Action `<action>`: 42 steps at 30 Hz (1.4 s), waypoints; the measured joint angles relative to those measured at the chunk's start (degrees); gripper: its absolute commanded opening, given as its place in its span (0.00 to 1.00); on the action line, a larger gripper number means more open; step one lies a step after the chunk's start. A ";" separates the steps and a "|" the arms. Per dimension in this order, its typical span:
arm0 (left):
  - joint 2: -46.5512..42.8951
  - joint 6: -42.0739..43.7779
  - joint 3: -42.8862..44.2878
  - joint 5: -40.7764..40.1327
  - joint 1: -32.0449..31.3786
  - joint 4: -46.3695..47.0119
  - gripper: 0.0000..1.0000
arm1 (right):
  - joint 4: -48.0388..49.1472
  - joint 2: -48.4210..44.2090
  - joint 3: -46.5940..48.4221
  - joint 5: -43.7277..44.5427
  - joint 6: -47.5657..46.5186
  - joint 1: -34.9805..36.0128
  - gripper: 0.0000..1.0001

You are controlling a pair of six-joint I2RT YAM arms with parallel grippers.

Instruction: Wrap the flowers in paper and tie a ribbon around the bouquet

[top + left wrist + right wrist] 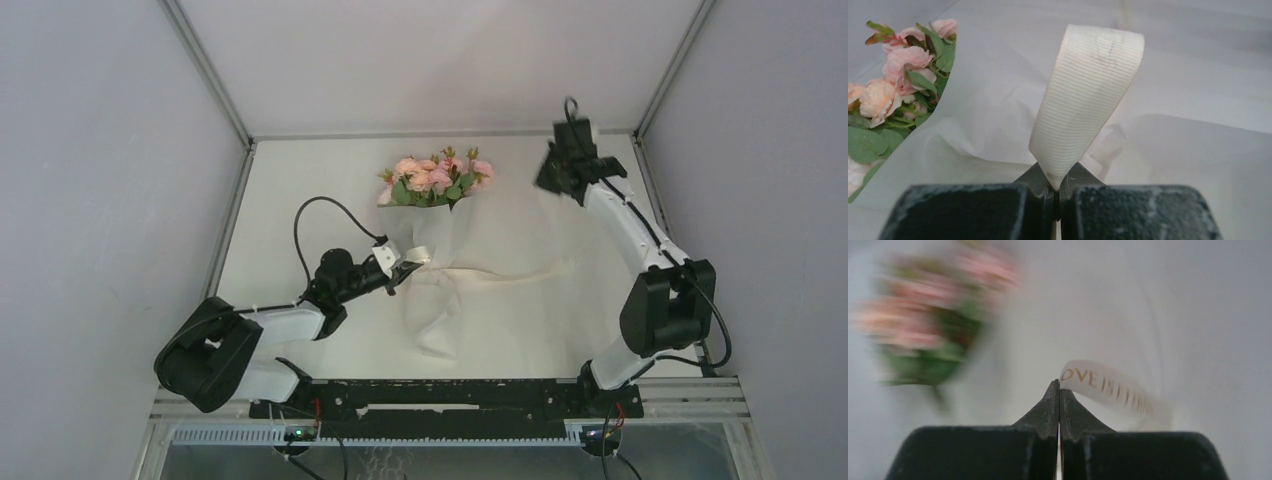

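Note:
The bouquet [436, 235] lies mid-table, its pink flowers [437, 178] at the far end and its white paper [437, 320] pinched at the middle. The cream ribbon [430, 258] goes round that waist. My left gripper [403, 266] sits at the waist's left side, shut on an upright ribbon loop [1088, 100] pinched in the left gripper [1057, 187]; the flowers [893, 95] show at left. My right gripper [553, 180] is raised at the far right. In its blurred wrist view the right gripper [1058, 385] is shut, with a gold-lettered ribbon end [1108, 387] caught at its tips.
The ribbon stretches right of the bouquet over the white table [300, 180]. Grey walls and metal frame posts [225, 100] close in the back and sides. A black rail [450, 395] with the arm bases runs along the near edge.

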 measured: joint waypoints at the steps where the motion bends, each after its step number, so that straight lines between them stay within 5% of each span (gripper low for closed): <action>1: -0.20 1.31 -0.20 0.52 -0.22 -0.44 0.00 | 0.26 -0.28 5.60 1.77 0.37 2.51 0.00; 8: -3.74 7.61 -2.01 3.10 -1.14 -3.28 0.00 | 0.13 23.28 66.34 -1.77 -3.37 37.66 0.00; 10: -5.25 9.16 -3.06 3.52 -1.14 -3.58 0.00 | -2.43 28.39 73.92 -4.85 -4.70 45.44 0.00; 16: -7.85 11.34 -5.35 4.39 -1.92 -3.78 0.00 | -4.09 27.36 61.51 -9.92 -3.80 49.86 0.00; 25: -8.26 12.39 -6.14 4.94 -3.19 -4.00 0.00 | -6.73 31.19 66.99 -12.20 -1.29 47.58 0.00; 27: -8.26 12.39 -6.14 4.90 -3.26 -3.93 0.00 | -6.60 31.19 66.60 -12.72 -0.63 47.60 0.15; 28: -8.26 12.37 -6.14 4.90 -3.26 -3.87 0.00 | -6.64 31.19 66.07 -13.20 -0.07 47.58 0.34; 30: -8.28 12.37 -6.14 4.81 -3.26 -3.63 0.00 | -7.17 31.39 65.66 -14.25 0.74 47.54 0.90; 31: -8.26 12.35 -6.14 4.79 -3.26 -3.58 0.00 | -7.78 31.63 65.68 -14.95 1.11 47.41 0.98; 37: -8.26 11.85 -6.14 3.65 -3.28 -3.56 0.00 | -15.69 33.57 68.32 -16.70 -1.79 45.07 1.00; 42: -8.26 10.95 -6.14 3.17 -3.34 -3.54 0.00 | -13.68 20.44 46.71 -14.97 -4.79 40.06 1.00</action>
